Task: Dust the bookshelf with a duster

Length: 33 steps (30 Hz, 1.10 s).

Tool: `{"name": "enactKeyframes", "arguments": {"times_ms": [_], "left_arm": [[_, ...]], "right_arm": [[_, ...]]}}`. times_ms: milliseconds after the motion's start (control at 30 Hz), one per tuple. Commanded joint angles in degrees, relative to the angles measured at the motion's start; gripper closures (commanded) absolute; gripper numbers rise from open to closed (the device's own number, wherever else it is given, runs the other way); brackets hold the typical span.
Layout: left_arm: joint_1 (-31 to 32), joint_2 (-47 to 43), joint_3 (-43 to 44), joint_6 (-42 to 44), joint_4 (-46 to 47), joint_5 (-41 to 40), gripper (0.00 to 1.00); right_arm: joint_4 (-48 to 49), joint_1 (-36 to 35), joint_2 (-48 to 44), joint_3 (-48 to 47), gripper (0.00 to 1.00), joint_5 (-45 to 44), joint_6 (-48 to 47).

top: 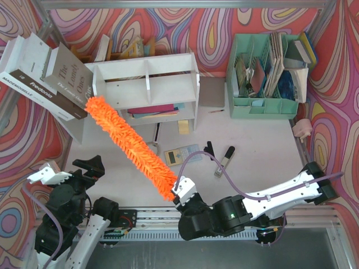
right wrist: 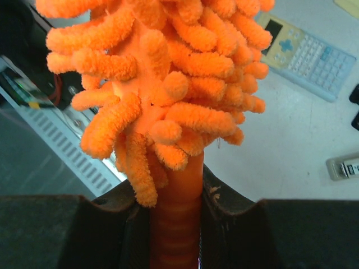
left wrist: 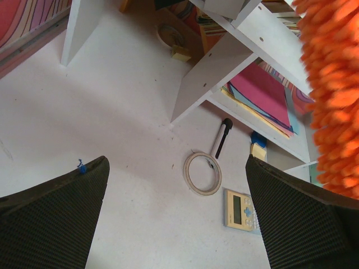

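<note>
Your right claw [right wrist: 175, 224] is clenched on the duster [top: 128, 143] at its thin handle (head probably light, soft, floppy); left claw [left wrist: 175, 185] hangs released near the bookshelf [top: 168, 70].

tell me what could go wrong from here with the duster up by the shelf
1. The duster has its tip by the leaning books at the left end of the bookshelf; a sweep there might topple them.
2. The right gripper is shut only on the end of the thin handle, so the long head could twist or slip under side load.
3. A low pass might drag the calculator lying close by.
</note>
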State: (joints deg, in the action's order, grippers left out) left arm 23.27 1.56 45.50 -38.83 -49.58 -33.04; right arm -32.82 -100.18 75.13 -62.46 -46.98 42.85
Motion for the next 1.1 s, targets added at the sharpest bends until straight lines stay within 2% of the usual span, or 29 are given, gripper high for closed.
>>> {"name": "enactKeyframes", "arguments": {"times_ms": [0,133,333,467,567,800,1067], "left_arm": [[0.2,0.4,-0.8,-0.1,0.4,-0.4,0.02],[0.3,0.8,-0.8,-0.1,0.4,-0.4,0.01],[0.3,1.1,-0.8,-0.1,0.5,-0.4,0.01],[0.3,1.1,-0.8,-0.1,0.5,-0.4,0.02],[0.3,1.1,-0.8,-0.1,0.5,-0.4,0.02],[0.3,0.8,-0.8,-0.1,0.4,-0.4,0.01],[0.3,0.6,-0.8,-0.2,0.4,-0.4,0.02]], "right_arm": [[-1.4,-0.2,-4.1,3.5,1.00,1.9,1.4],[-2.0,-0.3,-4.3,6.7,1.00,5.1,3.5],[-6.0,-0.1,-2.7,8.5,1.00,4.8,8.8],[-6.3,2.7,-3.2,10.2,1.00,5.3,12.4],[-3.7,6.3,-3.8,11.6,1.00,7.9,11.6],[-3.1,8.1,-2.4,10.9,1.00,7.2,12.6],[4.0,12.1,0.9,7.2,1.00,7.7,8.0]]}}
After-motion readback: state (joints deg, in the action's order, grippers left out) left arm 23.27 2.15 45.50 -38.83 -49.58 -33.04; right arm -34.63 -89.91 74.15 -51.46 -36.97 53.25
